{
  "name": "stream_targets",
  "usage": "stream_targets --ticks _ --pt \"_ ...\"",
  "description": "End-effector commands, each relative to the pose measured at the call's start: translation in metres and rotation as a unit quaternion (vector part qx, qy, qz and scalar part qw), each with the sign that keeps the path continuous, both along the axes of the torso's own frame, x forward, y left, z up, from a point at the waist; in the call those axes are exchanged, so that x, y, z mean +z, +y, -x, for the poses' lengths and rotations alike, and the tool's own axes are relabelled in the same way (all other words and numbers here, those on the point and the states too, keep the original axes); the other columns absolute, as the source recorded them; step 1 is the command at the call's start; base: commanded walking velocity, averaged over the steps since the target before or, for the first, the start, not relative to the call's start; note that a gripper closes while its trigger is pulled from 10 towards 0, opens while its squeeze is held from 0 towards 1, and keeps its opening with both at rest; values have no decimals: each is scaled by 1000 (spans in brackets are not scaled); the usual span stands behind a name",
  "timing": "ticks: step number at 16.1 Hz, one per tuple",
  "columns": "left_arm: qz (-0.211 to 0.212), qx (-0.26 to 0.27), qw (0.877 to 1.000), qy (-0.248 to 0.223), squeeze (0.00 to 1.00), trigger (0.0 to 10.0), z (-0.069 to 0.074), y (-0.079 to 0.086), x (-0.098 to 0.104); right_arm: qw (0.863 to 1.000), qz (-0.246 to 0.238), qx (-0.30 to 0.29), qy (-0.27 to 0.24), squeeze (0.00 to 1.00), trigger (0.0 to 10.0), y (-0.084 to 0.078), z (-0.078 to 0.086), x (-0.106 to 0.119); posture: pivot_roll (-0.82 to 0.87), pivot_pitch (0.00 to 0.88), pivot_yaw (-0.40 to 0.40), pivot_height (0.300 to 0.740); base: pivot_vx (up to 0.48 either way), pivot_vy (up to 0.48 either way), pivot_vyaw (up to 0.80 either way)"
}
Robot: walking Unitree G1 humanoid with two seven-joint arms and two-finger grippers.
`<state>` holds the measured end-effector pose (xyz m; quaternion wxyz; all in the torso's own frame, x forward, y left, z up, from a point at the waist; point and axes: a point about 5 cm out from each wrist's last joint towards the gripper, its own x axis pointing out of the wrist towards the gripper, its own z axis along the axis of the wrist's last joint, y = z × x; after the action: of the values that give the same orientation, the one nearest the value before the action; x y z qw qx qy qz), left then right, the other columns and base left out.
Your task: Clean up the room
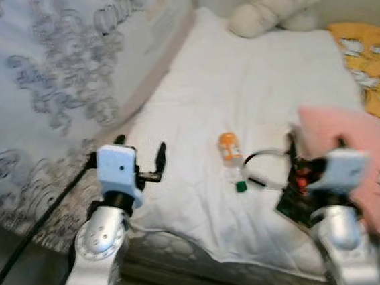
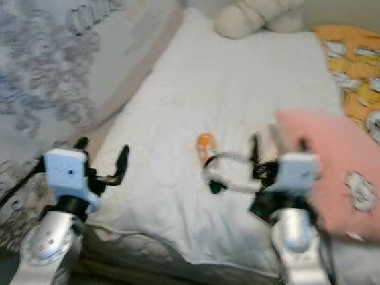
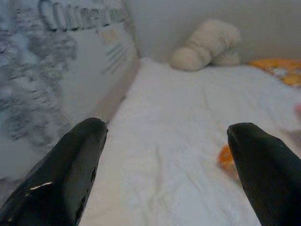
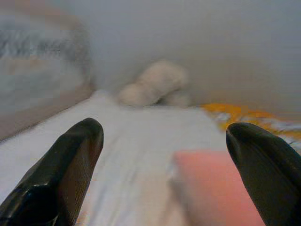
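- The step in hand looks like the approach: both arms are raised over the near edge of the bed (image 1: 193, 108), nothing picked up yet.
- A small orange bottle (image 1: 229, 148) lies on the white sheet near the near edge, with a green cap.
- The pink pillow (image 1: 357, 160) lies at the bed's near right corner; a cream plush toy (image 1: 274, 3) sits at the far edge.
- Left gripper (image 1: 141, 160): fingers spread wide, holding nothing, above the near left edge.
- Right gripper (image 4: 164, 155): also spread wide and empty, beside the pillow.
- Next, probably, a gripper must lower around the bottle and close.
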<state>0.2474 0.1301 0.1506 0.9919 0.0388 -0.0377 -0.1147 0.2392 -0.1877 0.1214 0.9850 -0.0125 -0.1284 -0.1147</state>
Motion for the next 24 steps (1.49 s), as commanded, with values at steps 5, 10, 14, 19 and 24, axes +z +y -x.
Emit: stream_targets --ticks 5,10,14,19,24 --pt "17 34 999 -24 0 10000 -24 -6 7 998 -46 31 37 0 10000 14 1 0 155 0 -51 736 379 -149 0" --pt "-11 48 999 -24 0 10000 -32 -2 5 989 -71 82 98 0 10000 30 -24 -18 175 0 -57 736 181 0 0" --pt "-37 33 998 -50 0 10000 -36 1 15 988 -91 71 100 0 10000 34 -61 -13 224 0 -58 736 0 0 0" --pt "-72 23 995 -61 0 10000 -30 2 20 986 -73 26 145 0 10000 19 -123 9 271 0 -41 736 0 0 0" --pt "-85 23 995 -52 0 10000 -25 4 21 977 -105 -7 185 0 10000 6 -154 30 322 0 -57 736 0 0 0"
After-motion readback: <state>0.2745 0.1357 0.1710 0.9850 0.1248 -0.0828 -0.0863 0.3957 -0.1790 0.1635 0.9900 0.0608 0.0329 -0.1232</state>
